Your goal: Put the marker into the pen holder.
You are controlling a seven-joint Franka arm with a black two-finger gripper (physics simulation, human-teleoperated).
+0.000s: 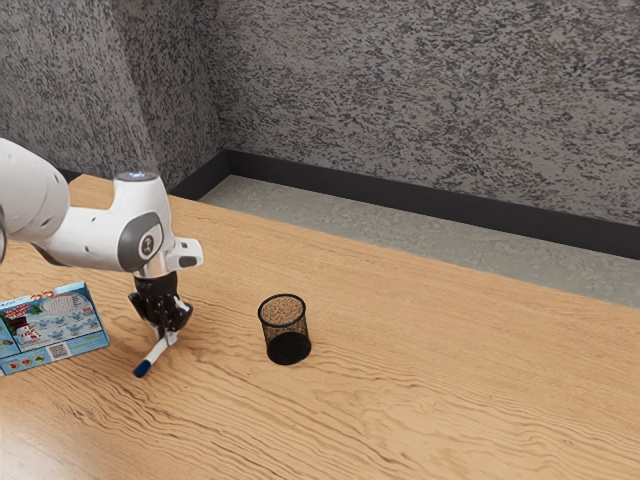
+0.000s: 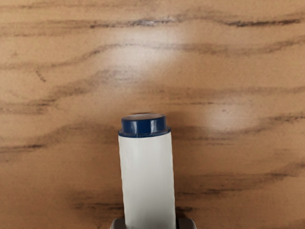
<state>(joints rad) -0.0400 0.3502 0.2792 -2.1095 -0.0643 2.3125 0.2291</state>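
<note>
One marker (image 1: pixel 157 352), white-bodied, is gripped between the two fingers of the black gripper (image 1: pixel 168 334), which is closed on it from both sides. The marker is tilted, its dark blue cap (image 1: pixel 142 369) directed downward and toward the exterior view's left. In the wrist view, the opposite end bears a short blue plug (image 2: pixel 144 126), seen over the wood-grained surface (image 1: pixel 430 400). The pen holder (image 1: pixel 287 346), a black mesh cylinder, stands upright on the surface, apart from the marker and toward the exterior view's right. A blue illustrated box (image 1: pixel 55 325) with a snowman design lies on the gripper's other side.
</note>
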